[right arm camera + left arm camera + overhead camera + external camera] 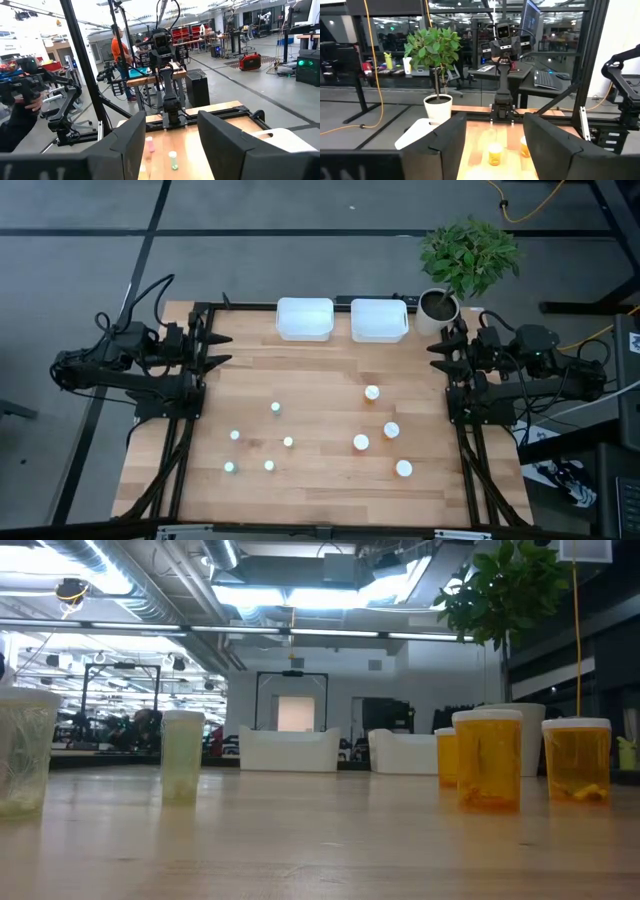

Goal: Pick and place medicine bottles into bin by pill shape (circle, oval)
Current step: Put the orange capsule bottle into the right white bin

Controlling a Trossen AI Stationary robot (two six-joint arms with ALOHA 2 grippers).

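Several orange bottles with white caps (391, 430) stand upright on the right half of the wooden table (320, 380); three show in the low view (489, 760). Several tiny pale vials (275, 408) stand on the left half, and two show in the low view (183, 755). My left gripper (215, 345) waits open and empty over the table's left edge, and its wrist view (495, 145) looks at two orange bottles (495, 154). My right gripper (440, 350) waits open and empty over the right edge, and its wrist view (167, 140) looks at a pink vial (149, 145) and a green vial (173, 160).
Two white bins (304, 318) (379, 319) stand side by side at the table's far edge. A potted plant (445, 305) stands at the far right corner, close to my right arm. A person in an orange top (119, 45) stands in the room beyond the table.
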